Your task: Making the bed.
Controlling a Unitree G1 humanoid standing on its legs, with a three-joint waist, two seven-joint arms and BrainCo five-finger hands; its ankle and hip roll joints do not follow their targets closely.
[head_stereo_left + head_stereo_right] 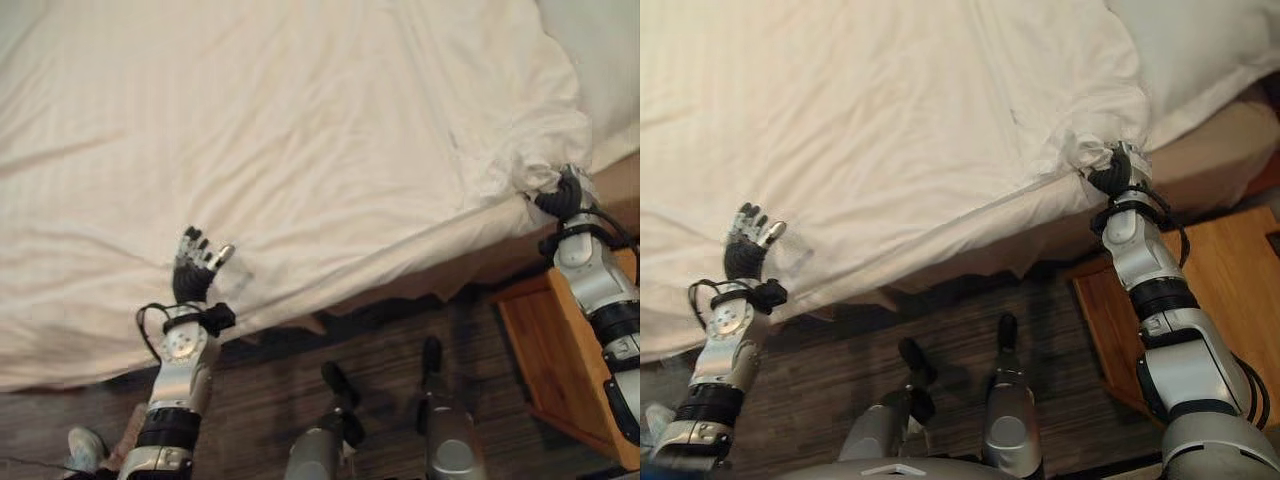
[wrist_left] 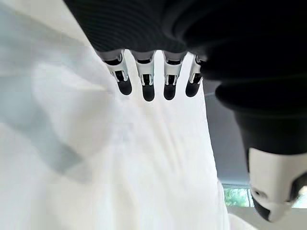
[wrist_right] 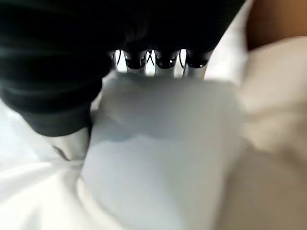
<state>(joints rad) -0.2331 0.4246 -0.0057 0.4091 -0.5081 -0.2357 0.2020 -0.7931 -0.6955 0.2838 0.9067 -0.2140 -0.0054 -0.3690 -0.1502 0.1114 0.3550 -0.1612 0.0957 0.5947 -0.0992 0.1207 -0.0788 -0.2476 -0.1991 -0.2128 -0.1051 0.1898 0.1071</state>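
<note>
Right eye view shows my right hand (image 1: pixel 1110 172) clenched on a bunched corner of the white duvet (image 1: pixel 900 120), which lies spread over the bed (image 1: pixel 1200 165) with its near edge hanging toward the floor, while my left hand (image 1: pixel 196 262) hovers with fingers straight at that edge, holding nothing. My worry is that a one-sided pull skews the cover or slips the bunch free. I see no containers, just a wooden nightstand (image 1: pixel 545 340) beside my right arm.
</note>
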